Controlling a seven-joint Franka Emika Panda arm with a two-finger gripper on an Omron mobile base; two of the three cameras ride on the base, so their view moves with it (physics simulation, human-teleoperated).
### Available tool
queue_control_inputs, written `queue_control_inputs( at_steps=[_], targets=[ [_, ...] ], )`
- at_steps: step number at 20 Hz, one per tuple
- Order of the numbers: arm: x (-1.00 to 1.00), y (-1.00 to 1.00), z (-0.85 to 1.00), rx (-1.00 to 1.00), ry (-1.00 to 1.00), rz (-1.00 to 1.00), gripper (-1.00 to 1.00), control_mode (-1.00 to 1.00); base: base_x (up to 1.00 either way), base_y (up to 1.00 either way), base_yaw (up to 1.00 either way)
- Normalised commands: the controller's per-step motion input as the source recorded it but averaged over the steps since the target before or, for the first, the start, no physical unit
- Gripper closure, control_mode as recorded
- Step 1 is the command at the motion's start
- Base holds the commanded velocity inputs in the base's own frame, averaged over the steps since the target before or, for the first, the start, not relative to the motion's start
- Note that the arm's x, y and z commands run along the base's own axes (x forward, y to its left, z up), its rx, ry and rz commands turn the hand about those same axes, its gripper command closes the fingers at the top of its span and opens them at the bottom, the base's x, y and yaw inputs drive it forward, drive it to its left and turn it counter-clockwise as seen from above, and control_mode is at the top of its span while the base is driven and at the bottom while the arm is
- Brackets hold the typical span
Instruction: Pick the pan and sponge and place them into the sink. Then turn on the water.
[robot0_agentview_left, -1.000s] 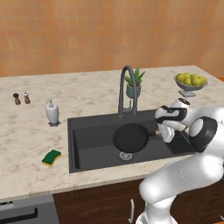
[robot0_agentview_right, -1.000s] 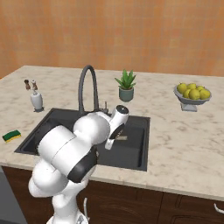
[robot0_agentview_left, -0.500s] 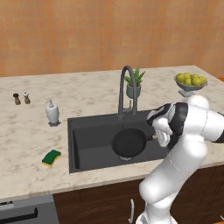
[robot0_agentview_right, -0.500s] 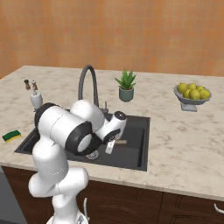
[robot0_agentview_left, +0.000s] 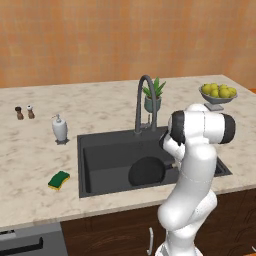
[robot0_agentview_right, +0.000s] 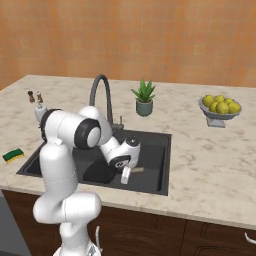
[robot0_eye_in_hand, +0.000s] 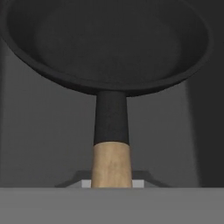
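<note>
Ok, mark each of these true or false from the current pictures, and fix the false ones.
1. The pan is inside the sink. True.
2. The sponge lies in the sink. False: it lies on the counter, to the left of the basin.
3. Water runs from the faucet. False: no stream falls from its tip.
4. The pan's handle has a pale wooden end. True.
5. The fruit bowl holds green apples. False: the fruit is yellow.

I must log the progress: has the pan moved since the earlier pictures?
Yes. The pan has slid toward the front of the sink, ending up farther from the faucet base than before.
</note>
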Motion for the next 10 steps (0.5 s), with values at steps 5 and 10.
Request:
queue_control_inputs(
  at_steps=[5, 10],
  targets=[
    [0.00, 0.00, -0.37, -0.04, 0.00, 0.03, 1.00, -1.00, 0.00, 0.00, 0.00],
    [0.00, 0.02, -0.17, -0.03, -0.01, 0.01, -1.00, -1.00, 0.00, 0.00, 0.00]
  ],
)
